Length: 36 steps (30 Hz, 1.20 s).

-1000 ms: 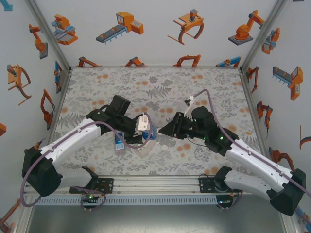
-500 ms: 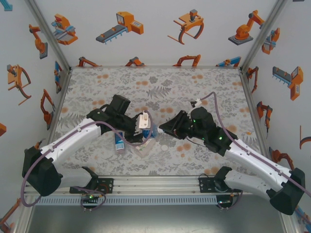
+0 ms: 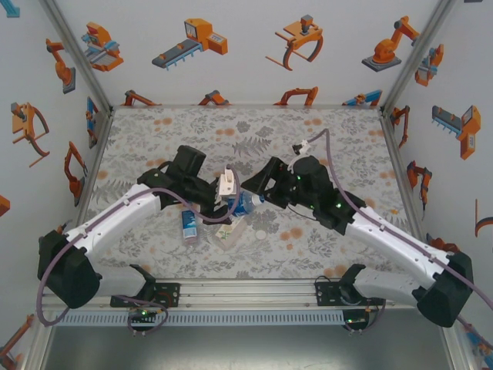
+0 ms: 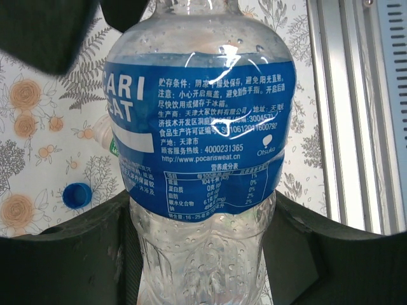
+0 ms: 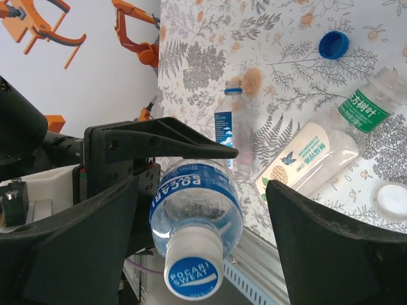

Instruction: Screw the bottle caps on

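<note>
Bottle (image 4: 200, 146) clamped in left claw (image 3: 233, 202); right claw (image 5: 203, 187) spread.

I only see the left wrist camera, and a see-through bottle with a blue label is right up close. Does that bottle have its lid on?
Observer: Yes. The clear plastic blue-labelled bottle wears a round blue-and-white screw cap.
Operator: Is the other hand squeezing the lid?
Observer: No. The right hand is open, its fingers standing apart on either side of the cap.
Operator: Any more bottles needing lids?
Observer: A slim clear bottle stands upright on the table, and its neck looks bare.
</note>
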Available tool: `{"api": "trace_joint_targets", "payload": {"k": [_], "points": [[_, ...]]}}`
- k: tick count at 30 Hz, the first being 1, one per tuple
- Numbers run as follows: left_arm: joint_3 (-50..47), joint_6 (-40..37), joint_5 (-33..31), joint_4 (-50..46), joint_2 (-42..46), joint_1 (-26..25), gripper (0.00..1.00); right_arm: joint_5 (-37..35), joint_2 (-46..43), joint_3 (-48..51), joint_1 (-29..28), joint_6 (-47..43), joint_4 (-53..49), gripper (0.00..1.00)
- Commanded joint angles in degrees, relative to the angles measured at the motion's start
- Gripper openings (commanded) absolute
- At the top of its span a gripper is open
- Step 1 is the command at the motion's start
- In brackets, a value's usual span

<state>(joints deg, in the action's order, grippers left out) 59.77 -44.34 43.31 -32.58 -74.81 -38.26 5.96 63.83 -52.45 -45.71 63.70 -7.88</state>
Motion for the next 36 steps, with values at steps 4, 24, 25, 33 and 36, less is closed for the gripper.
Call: {"api": "trace_joint_targets", "payload": {"k": [4,24,25,33,36], "points": [[2.3,4.3,3.0,1.6,-1.3,1.4,0.0,3.2,3.6,-2.9,-0.2,-1.8,2.6,0.75],[3.4,8.7,1.7,2.9,-3.6,2.6,0.14,6.9,8.5,-4.1,-1.0,0.9,3.7,0.56],[3.4,8.9,1.7,3.2,-3.6,2.7,0.18,6.6,8.4,-4.3,-1.0,0.7,3.2,0.54],[1.5,10.3,1.1,6.4,-1.7,3.0,0.59,3.4,7.9,-6.4,-0.9,-3.9,-1.9,0.44],[1.1,10.3,0.4,7.1,-1.0,3.1,0.82,1.9,8.1,-8.3,-0.2,-7.2,-5.6,0.43]]}}
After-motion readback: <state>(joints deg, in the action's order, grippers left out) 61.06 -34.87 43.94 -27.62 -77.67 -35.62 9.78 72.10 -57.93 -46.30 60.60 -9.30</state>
